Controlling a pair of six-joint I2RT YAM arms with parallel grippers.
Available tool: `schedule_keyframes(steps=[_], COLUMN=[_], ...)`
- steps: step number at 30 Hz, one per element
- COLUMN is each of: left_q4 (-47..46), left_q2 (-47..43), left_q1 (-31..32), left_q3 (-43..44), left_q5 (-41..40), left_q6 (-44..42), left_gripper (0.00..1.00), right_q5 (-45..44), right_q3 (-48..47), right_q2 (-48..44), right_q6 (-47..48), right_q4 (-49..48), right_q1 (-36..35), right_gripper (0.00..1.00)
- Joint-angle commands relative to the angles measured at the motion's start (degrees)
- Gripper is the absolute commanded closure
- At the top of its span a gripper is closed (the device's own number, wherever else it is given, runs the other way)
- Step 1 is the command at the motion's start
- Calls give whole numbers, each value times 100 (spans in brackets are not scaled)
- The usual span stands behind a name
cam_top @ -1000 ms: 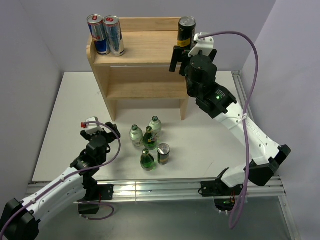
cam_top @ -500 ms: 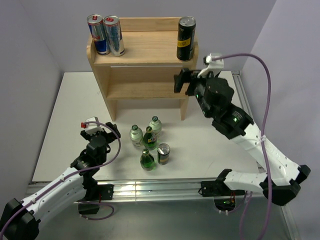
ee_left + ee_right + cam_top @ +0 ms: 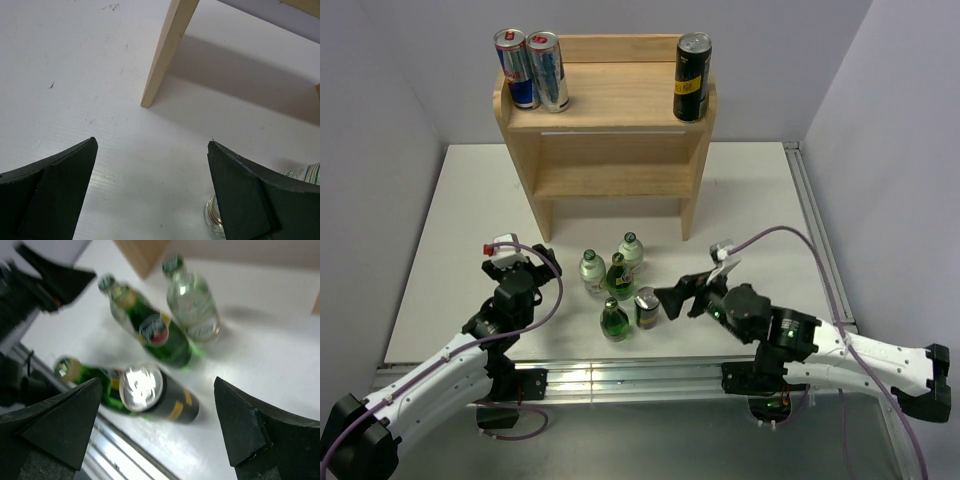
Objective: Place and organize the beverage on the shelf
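Observation:
The light-wood shelf [image 3: 605, 105] stands at the back. On its top are two red-and-blue cans [image 3: 532, 70] at the left and a black-and-yellow can [image 3: 692, 77] at the right. On the table in front stand several green and clear bottles [image 3: 618, 277] and a dark can [image 3: 647, 308]. My right gripper [image 3: 672, 300] is open and empty, low, just right of the dark can [image 3: 159, 397], which lies between its jaws in the right wrist view. My left gripper [image 3: 542, 258] is open and empty, left of the bottles; a clear bottle's base [image 3: 215, 217] shows by its right finger.
A shelf leg [image 3: 162, 55] stands ahead of the left gripper. The metal rail [image 3: 620, 378] runs along the table's near edge. Grey walls close in the back and both sides.
My right arm has swung down from the shelf top, leaving the black-and-yellow can there, and now sits low beside the dark can on the table. The left arm has not moved.

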State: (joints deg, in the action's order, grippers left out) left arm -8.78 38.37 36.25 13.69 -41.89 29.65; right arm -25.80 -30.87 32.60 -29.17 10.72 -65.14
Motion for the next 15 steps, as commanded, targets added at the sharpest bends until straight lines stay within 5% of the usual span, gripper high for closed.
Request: schedule_keyframes(steps=[1, 15], left_q4=[-151, -142], left_q2=[-14, 21], left_q1=[14, 14], left_q3=[239, 257], left_q5=[-48, -39], left_q6=[23, 23], left_gripper=[1, 1], right_q5=[-592, -1480], right_q3=[546, 1224], right_q2=[-175, 641], right_q6=[-887, -1530], right_q4=[-316, -939], right_q1=[-604, -2063], right_gripper=[0, 0])
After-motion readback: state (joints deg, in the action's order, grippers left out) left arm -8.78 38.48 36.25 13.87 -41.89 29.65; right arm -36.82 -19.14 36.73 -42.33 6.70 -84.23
